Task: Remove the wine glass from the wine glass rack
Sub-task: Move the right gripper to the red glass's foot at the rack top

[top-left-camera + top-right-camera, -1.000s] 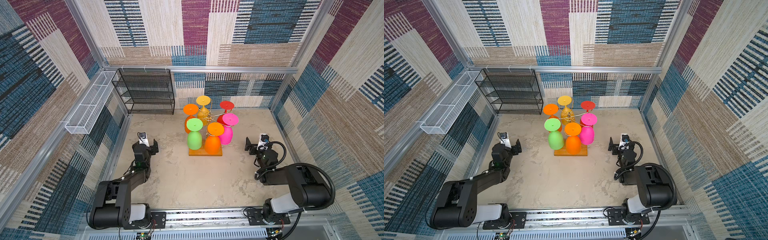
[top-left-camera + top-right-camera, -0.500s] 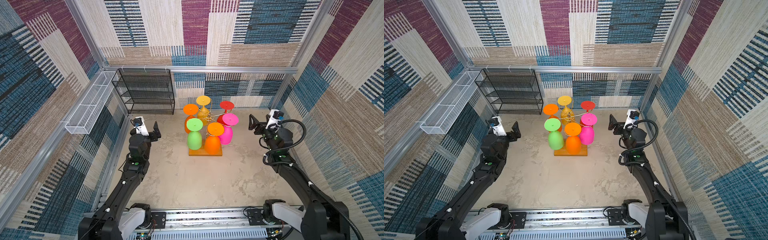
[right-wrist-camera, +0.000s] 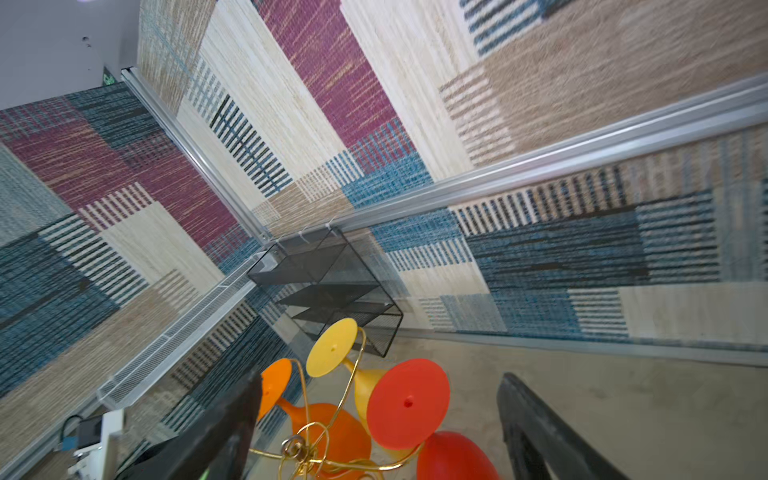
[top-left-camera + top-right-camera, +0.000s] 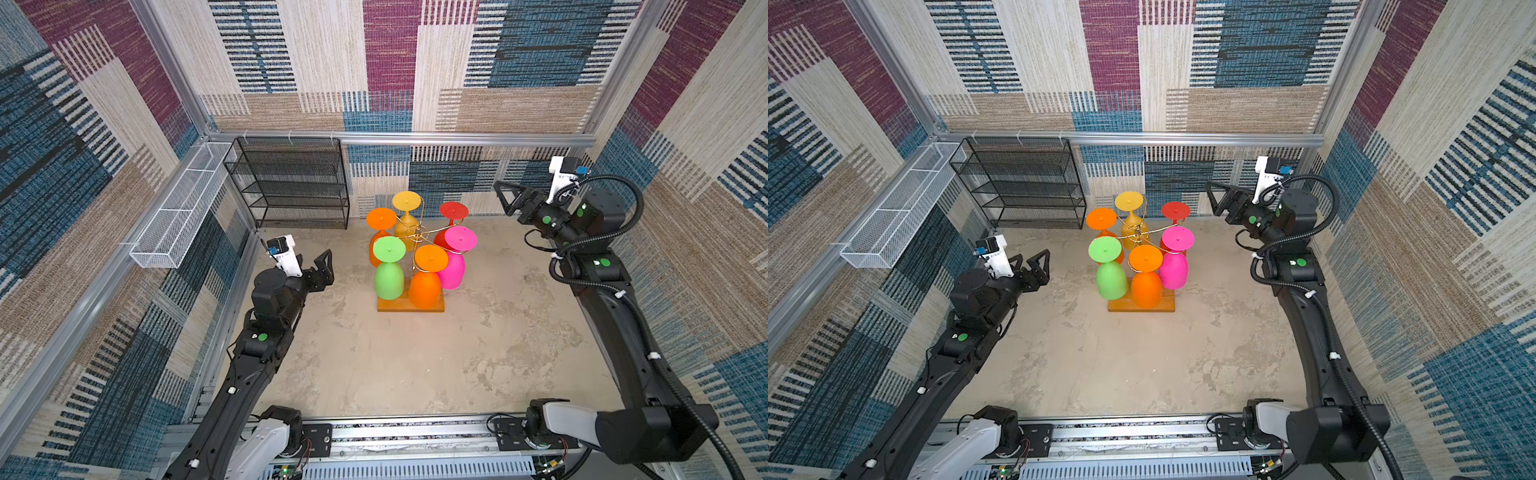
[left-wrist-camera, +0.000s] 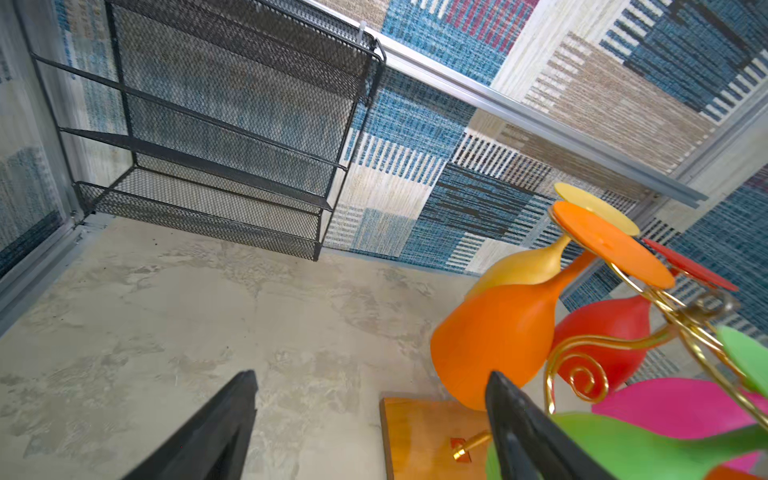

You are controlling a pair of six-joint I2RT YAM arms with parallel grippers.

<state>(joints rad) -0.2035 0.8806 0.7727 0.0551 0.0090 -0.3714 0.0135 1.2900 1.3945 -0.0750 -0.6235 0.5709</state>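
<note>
red wine glass [image 4: 454, 210]: bowl sat mostly hidden from me behind the pink wine glass [image 4: 454, 268]
green wine glass [image 5: 644, 446]: left wrist view's edge cut it off
wall [image 3: 582, 62]: looked blurred, I think

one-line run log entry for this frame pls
wine glass rack: full, nothing removed | left gripper: open, empty, beside rack | right gripper: open, empty, near red glass | phase: approach

The mottled beige floor [image 4: 415, 365] bears the wine glass rack [image 4: 395, 306] on its wooden base. A black mesh shelf [image 4: 291, 187] stands at the back wall
</note>
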